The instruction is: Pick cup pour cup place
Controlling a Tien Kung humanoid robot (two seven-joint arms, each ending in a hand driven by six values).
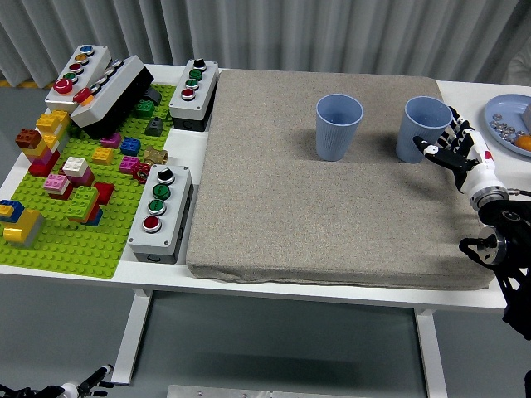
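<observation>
The right cup (422, 128), light blue, stands upright near the far right corner of the grey mat (323, 178), and the second blue cup (338, 125) stands upright to its left, well apart from it. The right hand (455, 148) is just beside the right cup, on its right side, with the fingers spread and holding nothing; I cannot tell if the fingertips touch the cup wall. A green brick plate (79, 232) with coloured bricks and several button boxes (160, 211) lie on the left of the white table (166, 274).

Blue plate (508, 112) cut off by right edge; its contents indistinct.
</observation>
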